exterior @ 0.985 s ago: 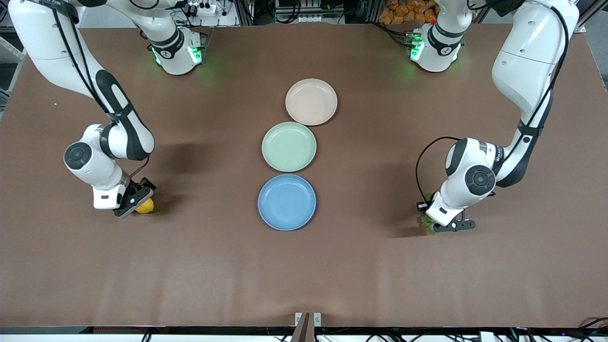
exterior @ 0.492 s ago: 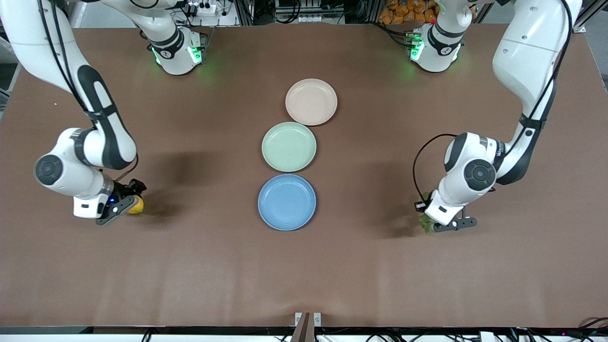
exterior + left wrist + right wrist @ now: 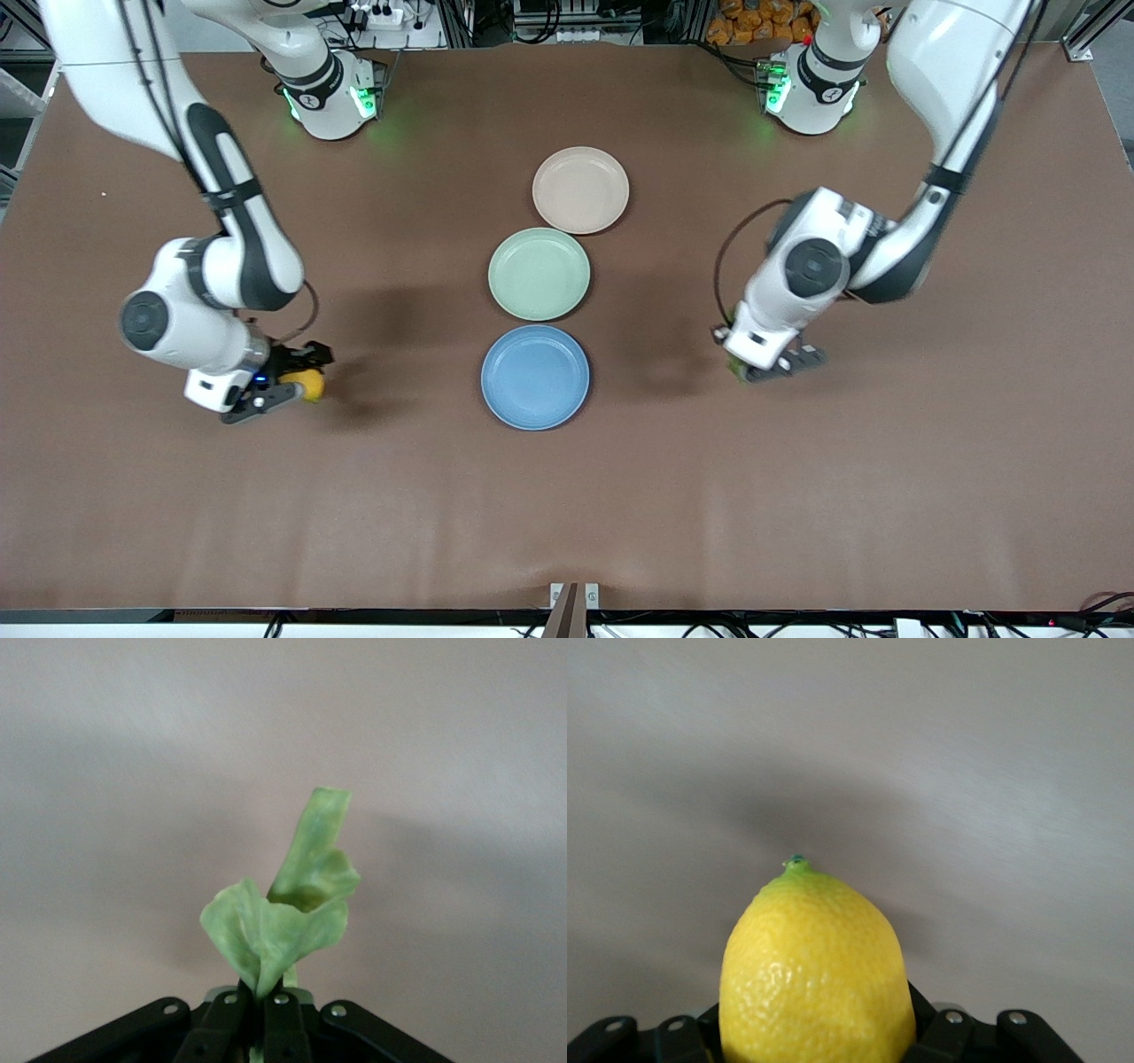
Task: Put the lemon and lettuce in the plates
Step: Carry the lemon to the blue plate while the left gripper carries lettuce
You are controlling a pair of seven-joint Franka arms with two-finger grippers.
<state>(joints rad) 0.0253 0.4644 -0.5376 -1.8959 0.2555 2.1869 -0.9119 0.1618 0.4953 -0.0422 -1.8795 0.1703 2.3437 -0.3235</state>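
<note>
Currently we've got the right gripper (image 3: 282, 390) clamped on the lemon (image 3: 309, 385) at frame lower left and the left gripper (image 3: 769, 365) pinching the lettuce (image 3: 282, 912) mid-right, both off the plates (image 3: 535, 416); that thin leaf grip could slip mid-carry.

**A robot lab bench**

This looked like a robotics lab. Two white arms were bolted at one edge of a wide brown counter (image 3: 354, 514), their bases (image 3: 330, 99) glowing with green status lights. Along that edge ran aluminium framing, cables and a power strip (image 3: 376, 15).
</note>
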